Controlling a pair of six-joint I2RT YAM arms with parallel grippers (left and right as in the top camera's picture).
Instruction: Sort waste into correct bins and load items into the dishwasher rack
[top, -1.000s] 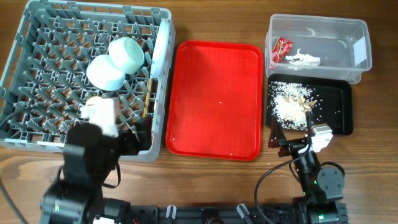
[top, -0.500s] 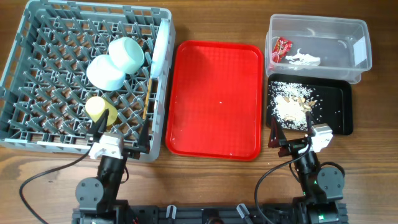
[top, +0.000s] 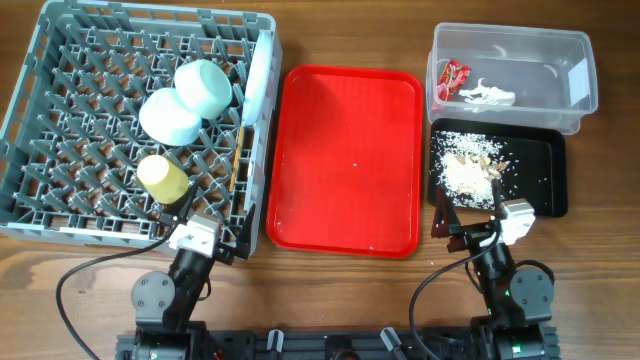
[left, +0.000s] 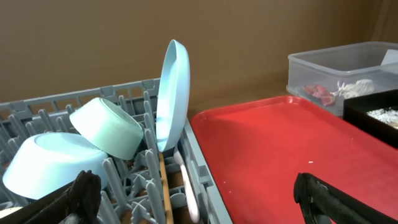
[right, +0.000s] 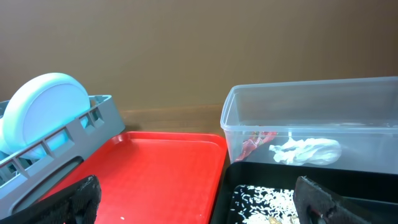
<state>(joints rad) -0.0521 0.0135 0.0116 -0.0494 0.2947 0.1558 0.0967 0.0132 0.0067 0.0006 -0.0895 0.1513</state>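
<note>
Firstly, we record the legible markings: the red snack wrapper carries print, and a white label sits on the right wall of the clear tub, yet we can read no word on either.

We note the left pincer at the near right corner of the dishwasher rack; its fingers stand wide apart; it holds nothing, and whether the fingertips touch the rack wall we cannot tell.

We note the right pincer over the near left edge of the black tray; its fingers likewise stand wide apart and hold nothing.

Contents of the rack: the round plate stands on edge against the right wall; the pale green bowl leans tilted beside it; the pale blue bowl lies mouth-down, touching the green one; the yellow cup lies among the pegs nearer the left pincer; the chopsticks run along the right wall.

Contents of the bins: the wrapper and the crumpled napkin lie in the tub; the rice-like crumbs lie heaped in the left half of the black tray.

The red serving tray rests on the tabletop between rack and bins, bearing only a few specks.
</note>
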